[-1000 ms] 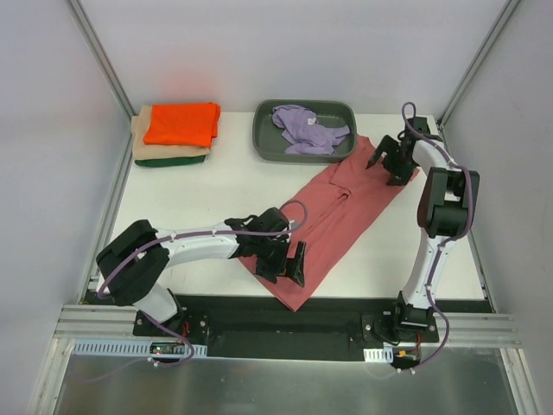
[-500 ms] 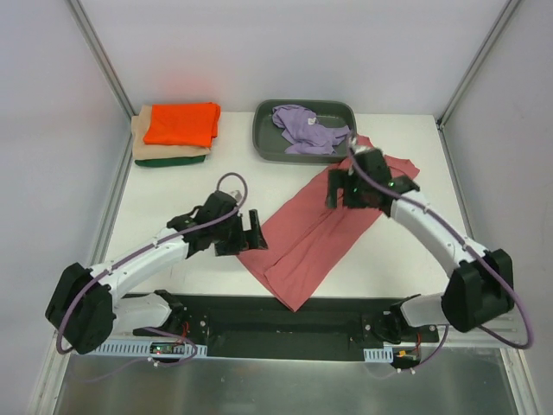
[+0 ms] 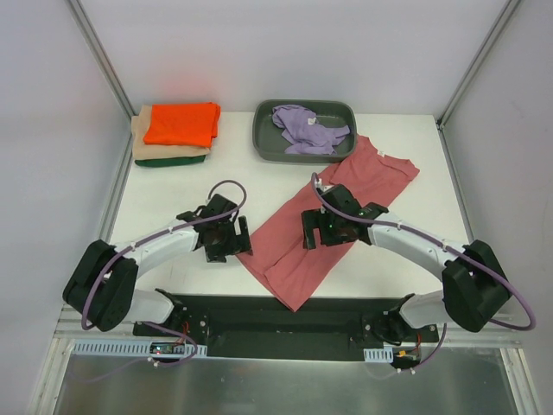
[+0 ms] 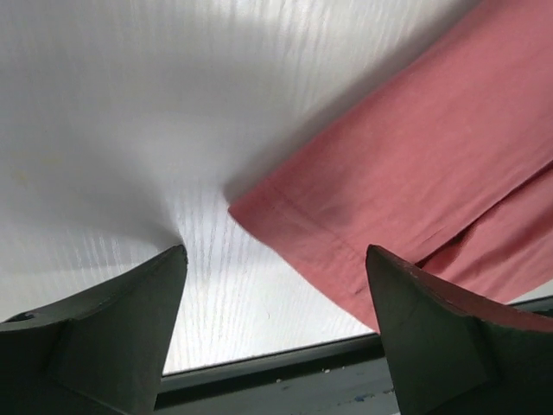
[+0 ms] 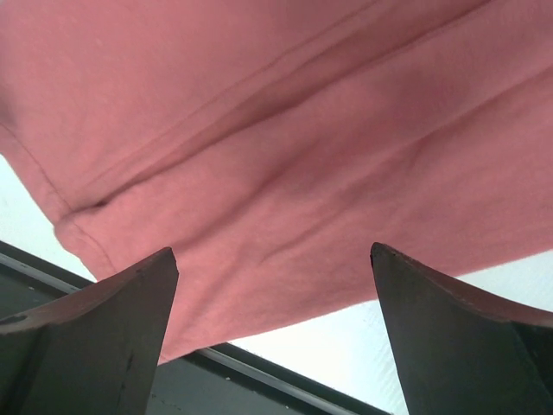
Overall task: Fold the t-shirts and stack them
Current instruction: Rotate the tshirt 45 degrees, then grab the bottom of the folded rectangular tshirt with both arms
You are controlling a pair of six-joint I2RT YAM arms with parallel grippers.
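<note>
The rose-red t-shirt (image 3: 333, 212) lies folded lengthwise in a long diagonal strip across the table, from near the tray to the front edge. My left gripper (image 3: 226, 240) is open and empty just left of the strip's lower part; its wrist view shows the shirt's corner (image 4: 406, 173) ahead. My right gripper (image 3: 327, 232) is open and empty above the strip's middle, with red cloth (image 5: 285, 130) filling its view. A lavender t-shirt (image 3: 307, 128) lies crumpled in the tray. Orange (image 3: 181, 123), tan (image 3: 138, 149) and dark green (image 3: 168, 161) shirts are folded and stacked at the back left.
The dark grey tray (image 3: 268, 143) stands at the back centre. The black mounting rail (image 3: 285, 316) runs along the table's front edge, close to the strip's lower tip. Metal frame posts (image 3: 99, 52) rise at the back corners.
Both grippers have let go of the red shirt. The left gripper has drawn left, off the cloth. The right arm has swung from the shirt's far end down to its middle.
</note>
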